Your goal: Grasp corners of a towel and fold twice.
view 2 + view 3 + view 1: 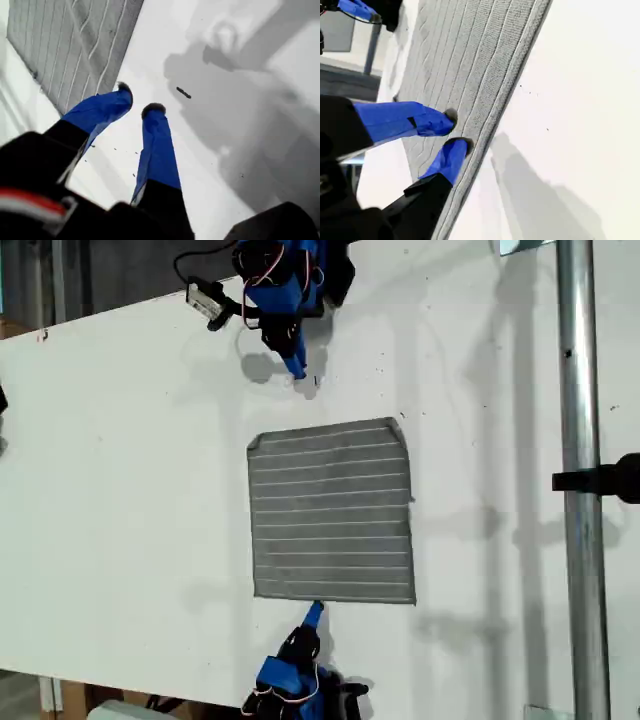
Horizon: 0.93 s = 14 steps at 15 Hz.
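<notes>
Lying flat and unfolded on the white table [120, 490], the towel [332, 510] sits between the two arms, nearer the second one.

Starting at the exterior view's left, both left corners [257, 595] are free. Neither gripper is at one, so a pinch made from here would likely take mid-hem cloth and fold it crooked. The first gripper [137, 100] hangs over bare table beyond the far hem, fingers slightly apart with nothing between them. It would close on air unless it reaches the cloth first. The second gripper [454, 131] is at the near hem, fingers narrowly apart above the striped fabric. A shallow bite there could slip off the thick hem, or drag the whole towel. The far right corner [397, 423] looks slightly curled, which could spoil alignment.

Whether the second gripper's tips touch the cloth cannot be told. Both arm bases are cut off, and a metal pole [580, 490] crosses the exterior view's right.
</notes>
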Each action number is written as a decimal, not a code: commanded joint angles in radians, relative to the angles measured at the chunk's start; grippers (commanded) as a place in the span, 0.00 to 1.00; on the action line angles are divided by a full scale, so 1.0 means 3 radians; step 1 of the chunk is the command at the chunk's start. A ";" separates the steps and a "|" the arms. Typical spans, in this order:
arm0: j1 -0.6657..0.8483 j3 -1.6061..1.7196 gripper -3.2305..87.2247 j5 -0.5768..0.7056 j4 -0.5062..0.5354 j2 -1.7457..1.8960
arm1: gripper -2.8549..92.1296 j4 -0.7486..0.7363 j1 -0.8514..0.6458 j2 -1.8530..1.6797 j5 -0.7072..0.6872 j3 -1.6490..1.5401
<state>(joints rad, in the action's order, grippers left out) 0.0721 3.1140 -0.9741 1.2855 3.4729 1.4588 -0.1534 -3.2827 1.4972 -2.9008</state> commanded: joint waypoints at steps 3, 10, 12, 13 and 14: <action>0.0286 0.0010 0.00 -0.1733 0.0020 -0.0010 | 0.03 -0.0164 0.0010 -0.0031 0.0169 0.0102; 0.0276 0.0010 0.00 -0.1754 0.0020 -0.0010 | 0.03 -0.0578 0.0297 0.0230 -0.0307 0.0506; 0.0281 0.0010 0.00 -0.1754 0.0020 -0.0010 | 0.03 -0.0818 0.0537 0.1447 -0.0542 0.1243; 0.0286 0.0010 0.00 -0.1754 0.0020 -0.0010 | 0.03 -0.0706 0.0675 0.2362 -0.0741 0.1984; 0.0286 0.0010 0.00 -0.1739 0.0020 -0.0010 | 0.03 -0.0445 0.0833 0.3211 -0.0956 0.2787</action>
<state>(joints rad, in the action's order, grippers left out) 0.1442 3.1140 -1.4910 1.2855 3.4729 1.2686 0.0445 -2.6829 1.2839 -2.4237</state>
